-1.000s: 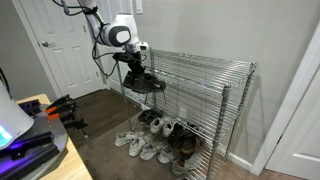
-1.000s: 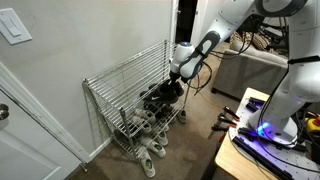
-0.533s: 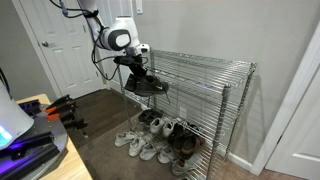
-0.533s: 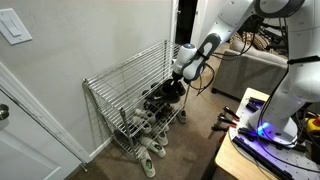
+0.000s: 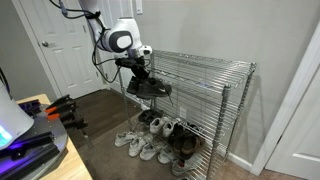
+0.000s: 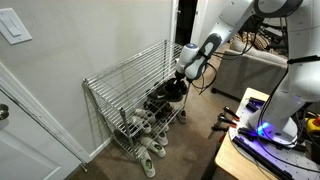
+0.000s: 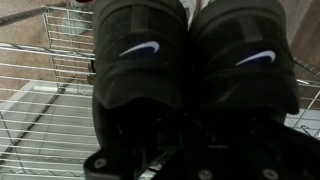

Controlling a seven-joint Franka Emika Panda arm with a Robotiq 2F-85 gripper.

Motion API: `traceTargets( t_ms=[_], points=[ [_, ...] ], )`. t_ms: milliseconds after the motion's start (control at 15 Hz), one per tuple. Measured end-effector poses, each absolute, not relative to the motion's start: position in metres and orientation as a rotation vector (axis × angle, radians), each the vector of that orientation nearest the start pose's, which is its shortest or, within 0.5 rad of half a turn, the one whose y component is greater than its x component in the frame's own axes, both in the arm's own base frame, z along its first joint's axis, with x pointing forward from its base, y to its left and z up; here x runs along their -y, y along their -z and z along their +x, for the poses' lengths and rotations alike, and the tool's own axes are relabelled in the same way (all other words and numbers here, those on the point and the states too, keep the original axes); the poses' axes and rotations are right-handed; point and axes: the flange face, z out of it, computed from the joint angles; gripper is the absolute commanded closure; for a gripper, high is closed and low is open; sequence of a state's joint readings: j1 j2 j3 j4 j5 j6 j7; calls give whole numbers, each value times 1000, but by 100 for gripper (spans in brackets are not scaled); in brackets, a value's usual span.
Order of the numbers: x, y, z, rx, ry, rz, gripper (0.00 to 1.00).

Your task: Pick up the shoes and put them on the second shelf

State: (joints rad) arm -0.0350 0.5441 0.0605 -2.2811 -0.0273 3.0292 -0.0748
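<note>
Gripper point(image 5: 137, 67) clamped down on the pair of black shoes point(image 5: 149, 86), and they hang just beneath it at the front edge of the wire rack point(image 5: 215, 75), level with a middle shelf. Well below the gripper, pale sneakers point(image 5: 140, 142) crowd the rack's bottom.

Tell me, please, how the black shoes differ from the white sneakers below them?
The black shoes hang in the gripper at shelf height; the white sneakers lie at the wire rack's foot. The black shoes sit neatly side by side; the white sneakers lie in rows. Both are at that rack.
</note>
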Motion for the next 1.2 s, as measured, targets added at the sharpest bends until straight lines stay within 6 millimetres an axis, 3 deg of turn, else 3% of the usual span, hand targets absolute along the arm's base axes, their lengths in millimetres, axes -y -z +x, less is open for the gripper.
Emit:
traceTargets(
  t_ms=[400,467,600,933,1200],
  points=[
    [-17,-135,540,175,321,-3099,85],
    [-17,-135,540,175,321,-3099,94],
    [-17,-134,539,176,312,-3100,94],
    [-13,-101,527,131,241,-3120,94],
    [-14,-77,521,71,279,-3122,94]
  ],
)
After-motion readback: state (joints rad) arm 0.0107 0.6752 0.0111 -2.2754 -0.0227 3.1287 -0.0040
